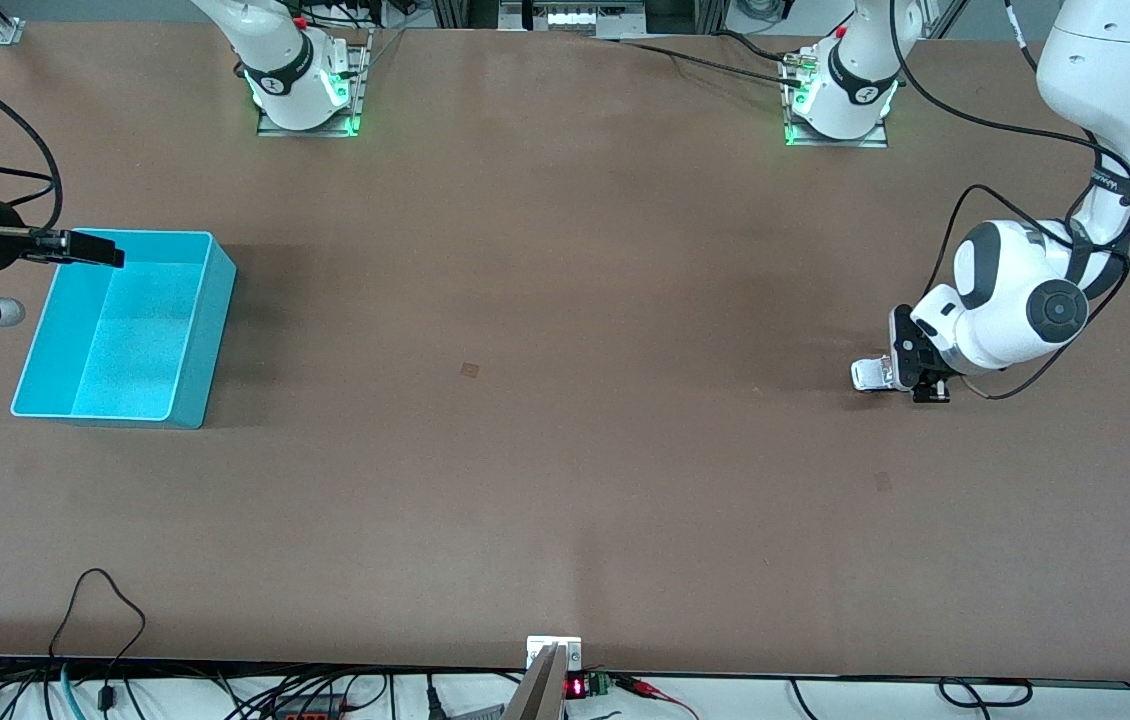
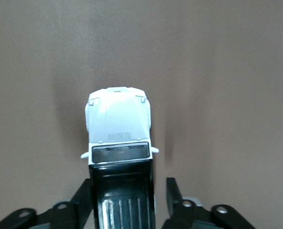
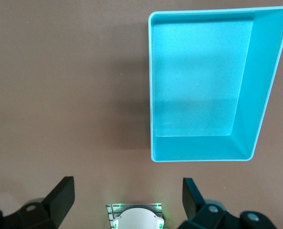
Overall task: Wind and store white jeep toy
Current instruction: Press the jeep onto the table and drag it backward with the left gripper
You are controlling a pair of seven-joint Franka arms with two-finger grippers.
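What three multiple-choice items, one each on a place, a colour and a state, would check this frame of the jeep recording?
1. Where is the white jeep toy?
A. in the bin
B. on the table between the left gripper's fingers
C. under the right gripper

2. What colour is the bin?
A. cyan
B. red
C. white

3. How does the right gripper stand?
A. shut on the jeep
B. shut on the bin's rim
C. open and holding nothing

Answers:
1 B: the left gripper has a finger on either side of the jeep's black roof.
2 A: both views of it show cyan walls.
3 C: its fingers stand wide apart with nothing between them.
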